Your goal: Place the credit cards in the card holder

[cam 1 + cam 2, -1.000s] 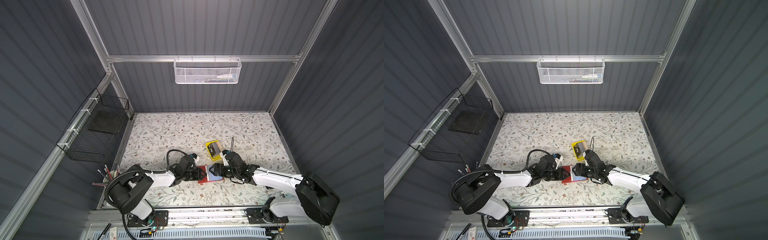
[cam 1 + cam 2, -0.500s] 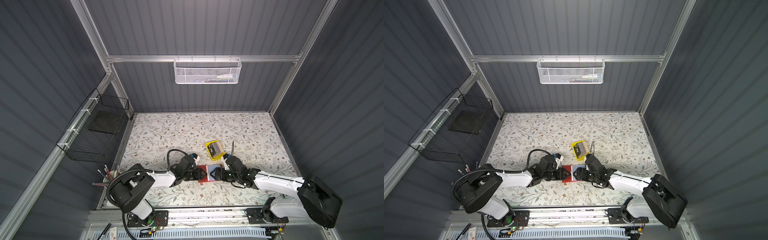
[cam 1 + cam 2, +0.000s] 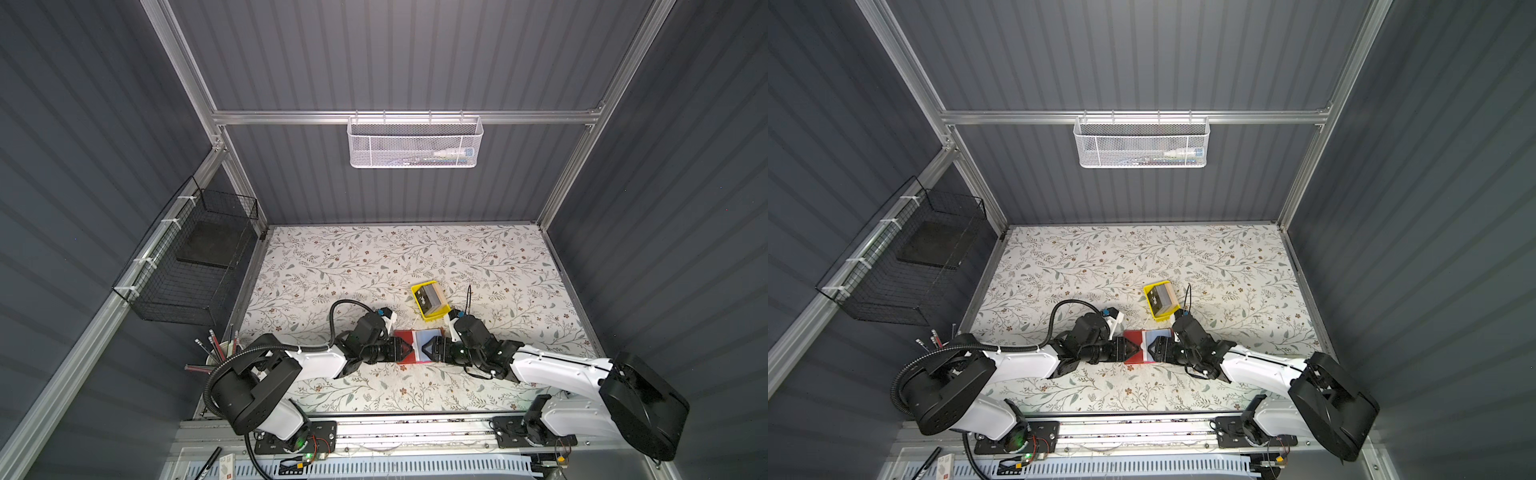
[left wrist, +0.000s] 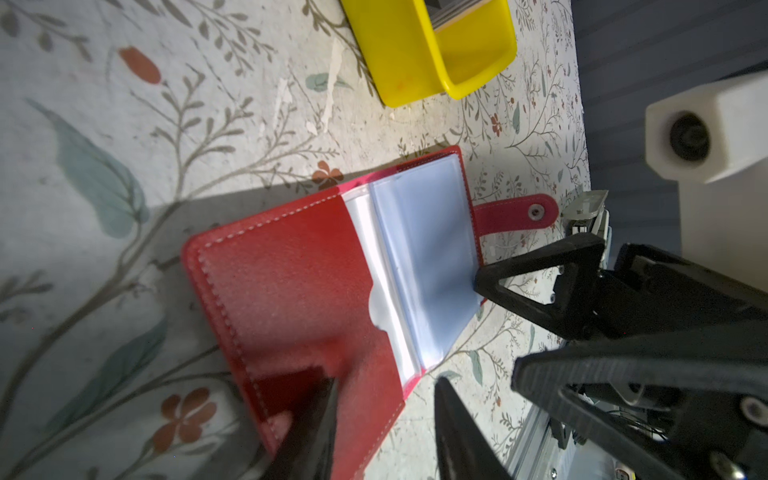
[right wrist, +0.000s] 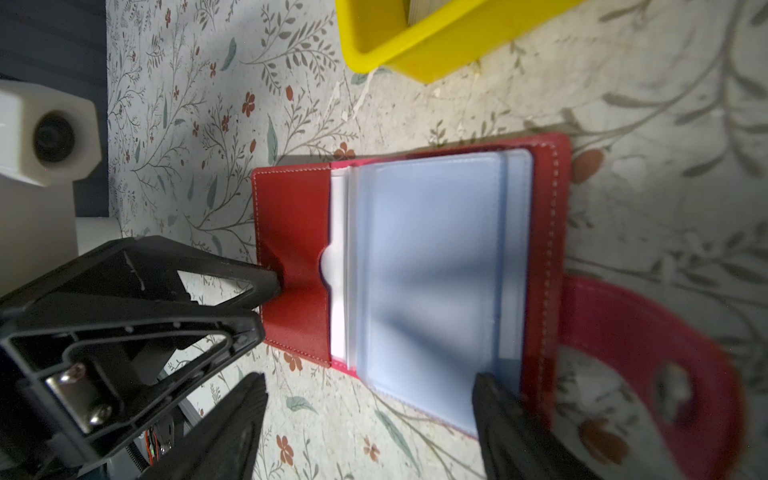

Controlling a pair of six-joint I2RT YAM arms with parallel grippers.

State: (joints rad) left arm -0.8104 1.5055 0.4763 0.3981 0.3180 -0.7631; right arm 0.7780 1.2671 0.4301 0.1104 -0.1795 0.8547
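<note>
Red card holder (image 4: pixel 291 282) lies open, pockets (image 4: pixel 428 249) clear

Red card holder (image 4: pixel 291 282) open; cards (image 3: pixel 429 297) nearby

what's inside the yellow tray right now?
Several credit cards packed together in the yellow tray: a black one with white lettering, grey and tan ones beside it. They overlap, so the count and any cards underneath can't be seen.

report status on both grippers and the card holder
Left gripper open, right gripper open. Card holder open flat, one gripper touching each side. Credit cards in yellow tray, nothing blocking.
</note>
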